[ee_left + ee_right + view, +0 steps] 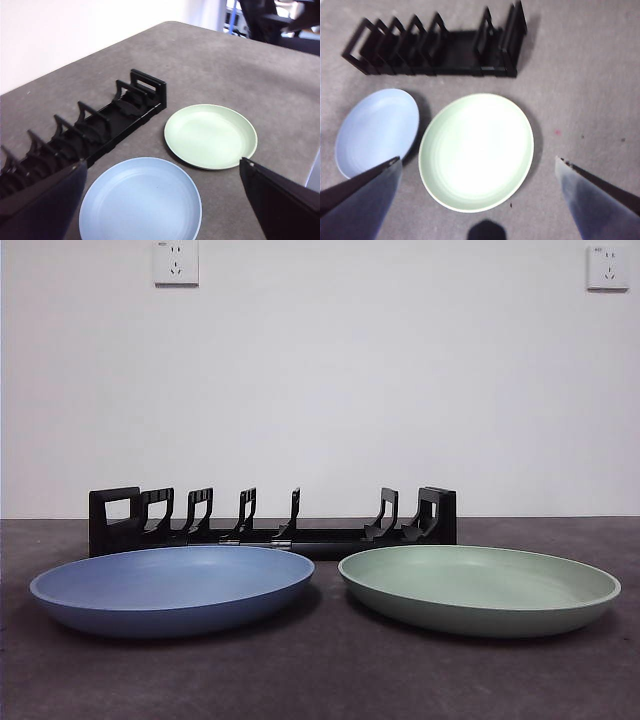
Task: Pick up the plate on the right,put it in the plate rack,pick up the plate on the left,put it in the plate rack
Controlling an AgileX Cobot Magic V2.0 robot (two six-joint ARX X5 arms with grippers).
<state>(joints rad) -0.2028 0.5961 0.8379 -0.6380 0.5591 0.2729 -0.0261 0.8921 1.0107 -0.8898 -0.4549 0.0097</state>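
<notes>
My right gripper (pixel 477 165) hangs wide open above the green plate (pixel 476 150), which lies flat before the plate rack (pixel 435 45), beside the blue plate (pixel 376 129). It looks stiff, light, slick; I'd pinch its raised rim. Left gripper (pixel 162 172) waits, open.

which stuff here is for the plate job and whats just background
For the job: green plate, blue plate, rack, right gripper open above the green plate, left gripper open.
Just there: two wall sockets, table.
</notes>
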